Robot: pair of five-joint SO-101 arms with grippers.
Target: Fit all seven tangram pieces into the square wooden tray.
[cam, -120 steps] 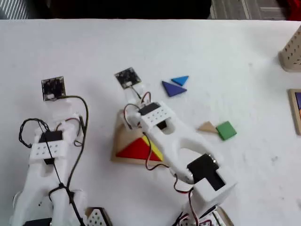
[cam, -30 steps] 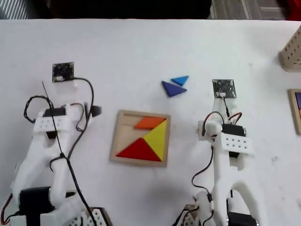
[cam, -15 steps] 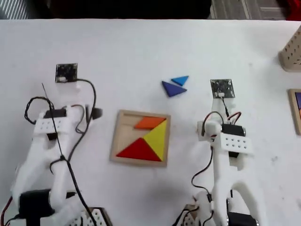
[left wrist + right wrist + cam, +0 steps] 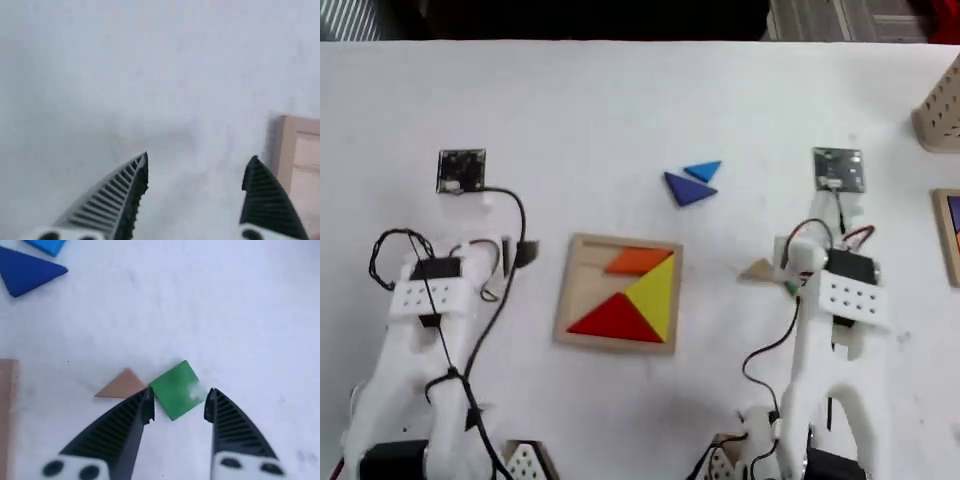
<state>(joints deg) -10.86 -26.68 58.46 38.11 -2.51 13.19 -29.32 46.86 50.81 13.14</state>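
A: Where did the square wooden tray (image 4: 582,290) sit?

B: On the white table (image 4: 620,100), between the two arms. Three pieces lay in it. The orange piece (image 4: 638,261) was against the far edge, the yellow triangle (image 4: 653,293) was on the side nearer the right arm, and the red triangle (image 4: 613,318) ran along the near edge. Yellow and red met along a slanted line, and the part nearer the left arm was bare wood.

A: And the loose pieces?

B: Four lay on the table. The dark blue triangle (image 4: 688,188) and the light blue triangle (image 4: 703,171) were just beside each other, beyond the tray's far corner. The tan triangle (image 4: 122,384) was between the tray and the green square (image 4: 176,389), just beside the square. I could not tell whether those two touched.

A: The right end effector?

B: The right end effector (image 4: 179,396) was partly spread and low over the green square, with one fingertip on each side. The square lay flat on the table — not lifted. One fingertip (image 4: 147,397) overlapped the square's corner, though contact could not be judged.

A: And the left one?

B: The left end effector (image 4: 198,160) was spread wide and held nothing, over bare table. The tray's edge (image 4: 300,165) was just beyond one finger.
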